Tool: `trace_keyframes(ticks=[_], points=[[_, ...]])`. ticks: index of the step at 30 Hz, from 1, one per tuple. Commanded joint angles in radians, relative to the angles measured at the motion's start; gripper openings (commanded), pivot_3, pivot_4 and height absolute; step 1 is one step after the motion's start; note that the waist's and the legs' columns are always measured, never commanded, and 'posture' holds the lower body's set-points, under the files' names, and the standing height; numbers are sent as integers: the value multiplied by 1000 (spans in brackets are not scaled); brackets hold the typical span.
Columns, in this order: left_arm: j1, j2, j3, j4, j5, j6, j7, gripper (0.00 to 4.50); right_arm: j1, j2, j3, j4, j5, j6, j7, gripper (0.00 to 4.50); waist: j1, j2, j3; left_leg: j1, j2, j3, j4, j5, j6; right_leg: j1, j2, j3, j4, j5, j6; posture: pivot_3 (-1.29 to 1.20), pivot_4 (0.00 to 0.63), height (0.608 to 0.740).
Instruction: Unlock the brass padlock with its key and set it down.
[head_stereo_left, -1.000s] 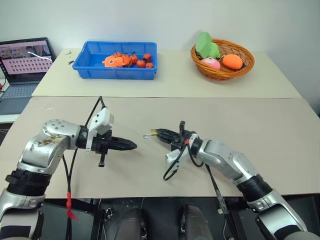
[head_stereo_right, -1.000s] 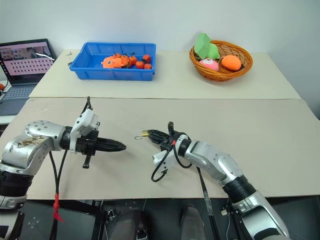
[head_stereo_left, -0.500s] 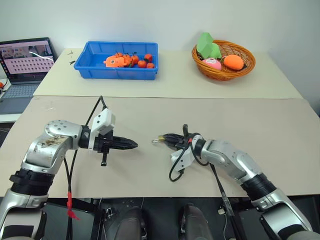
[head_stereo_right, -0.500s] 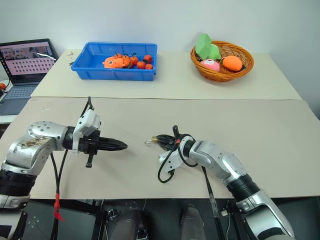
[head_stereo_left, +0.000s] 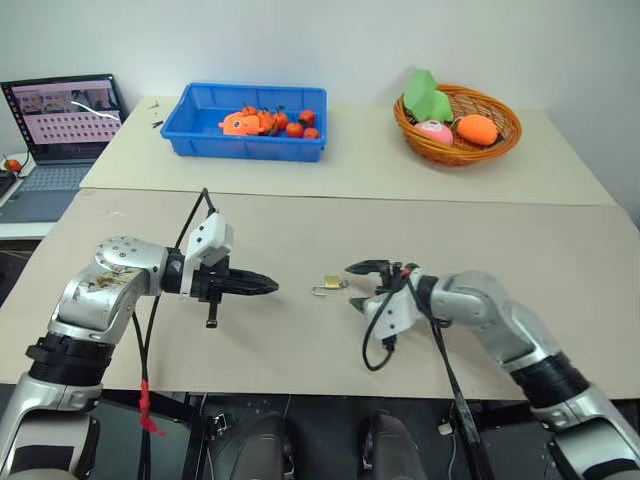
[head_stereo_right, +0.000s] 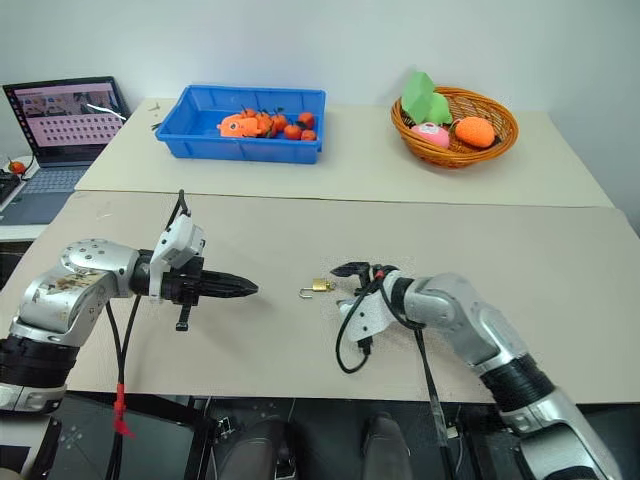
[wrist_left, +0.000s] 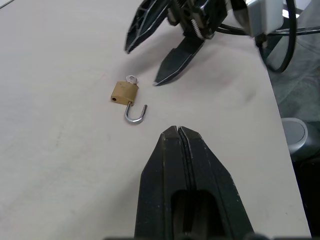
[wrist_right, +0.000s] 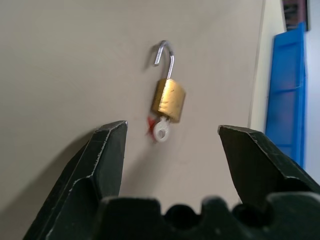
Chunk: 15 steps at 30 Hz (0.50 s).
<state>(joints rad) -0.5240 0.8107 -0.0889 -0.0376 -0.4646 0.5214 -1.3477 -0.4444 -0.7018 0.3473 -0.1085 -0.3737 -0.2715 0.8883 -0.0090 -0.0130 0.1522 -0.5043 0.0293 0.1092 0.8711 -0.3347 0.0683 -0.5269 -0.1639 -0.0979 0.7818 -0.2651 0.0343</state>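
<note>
The brass padlock lies flat on the beige table, its silver shackle swung open and the key stuck in its body. My right gripper stands open just to the right of the padlock, jaws spread on either side of the key end and touching nothing. My left gripper is shut and empty, pointing at the padlock from the left, a short gap away. In the left wrist view the right gripper sits just beyond the padlock.
A blue bin of small orange toys stands at the back left, a wicker basket of soft toys at the back right. A laptop sits far left. A black cable loop hangs from the right wrist.
My right gripper has opened and let go of the padlock, which now rests on the table; the hand drew back to the right. The left gripper stayed put. The camera shifted slightly.
</note>
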Motion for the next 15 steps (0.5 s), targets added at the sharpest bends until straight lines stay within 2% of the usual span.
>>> trace_keyframes(ticks=[1,3,6,8,11,13,15], points=[[-7,-12,15,-14,1,-22,15,0,105,-24,-40,-114,223,265,170,3639,4,0,0,0,0,0,0,0,0,0,0,0,0,0,0,0,150,664],[12,-30,26,-30,-5,-12,47,0,123,26,-112,-157,312,428,128,3639,3,0,0,0,0,0,0,0,0,0,0,0,-1,0,0,0,150,664],[76,-116,82,-84,-24,12,205,0,138,186,-294,-221,431,738,-75,3639,-3,0,0,0,1,0,0,0,0,0,0,0,0,1,-1,0,150,664],[110,-219,153,-122,-21,17,395,0,180,255,-396,-293,412,836,-212,3639,-2,0,0,0,1,0,0,0,0,0,-1,2,2,1,-1,0,150,664],[138,-353,271,-136,12,15,674,0,190,435,-584,-405,423,1004,-469,3639,7,0,0,0,0,0,-1,0,0,0,-1,1,1,2,0,0,150,664],[132,-434,364,-74,57,-12,891,0,203,545,-667,-468,369,1036,-646,3639,11,1,-1,1,0,-1,-1,0,0,0,-1,1,1,2,0,0,150,664],[124,-465,438,41,131,-103,1054,0,236,594,-691,-496,298,1032,-767,3639,9,1,-2,3,-1,0,-3,0,-1,1,-1,2,1,2,0,0,150,664]])
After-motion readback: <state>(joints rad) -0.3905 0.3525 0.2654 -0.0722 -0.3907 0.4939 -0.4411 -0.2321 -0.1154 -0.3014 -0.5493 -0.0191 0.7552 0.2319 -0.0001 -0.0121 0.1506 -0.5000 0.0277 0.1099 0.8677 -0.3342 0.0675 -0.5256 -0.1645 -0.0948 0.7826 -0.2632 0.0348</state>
